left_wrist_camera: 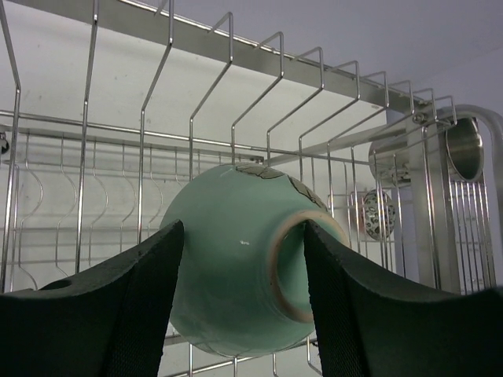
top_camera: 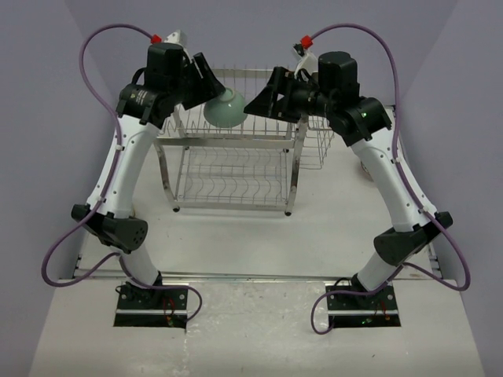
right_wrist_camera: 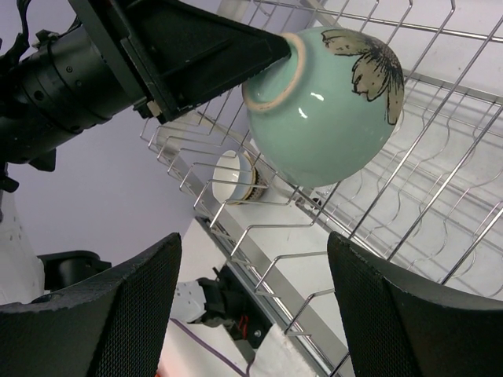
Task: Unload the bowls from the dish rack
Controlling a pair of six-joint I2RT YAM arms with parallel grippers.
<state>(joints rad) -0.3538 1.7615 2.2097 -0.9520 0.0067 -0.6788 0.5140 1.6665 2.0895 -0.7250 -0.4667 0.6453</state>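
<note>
The large mint-green bowl (top_camera: 224, 108) with a dark flower on its side (right_wrist_camera: 322, 102) sits between the fingers of my left gripper (left_wrist_camera: 244, 228), over the top tier of the dish rack (top_camera: 236, 161). One pad presses its side and the other its foot ring; it fills the left wrist view (left_wrist_camera: 236, 267). My right gripper (top_camera: 263, 98) is open and empty, facing the bowl from the right, above the rack wires (right_wrist_camera: 251, 314). A brown-striped bowl (right_wrist_camera: 234, 177) stands on the table beyond the rack's left end. A small patterned bowl (left_wrist_camera: 379, 214) shows behind the wires.
The wire side basket (top_camera: 318, 145) hangs on the rack's right end. A steel cup (left_wrist_camera: 465, 148) stands at the rack's right post. The rack's upright wire prongs (left_wrist_camera: 236, 94) stand close behind the green bowl. Purple walls enclose the table.
</note>
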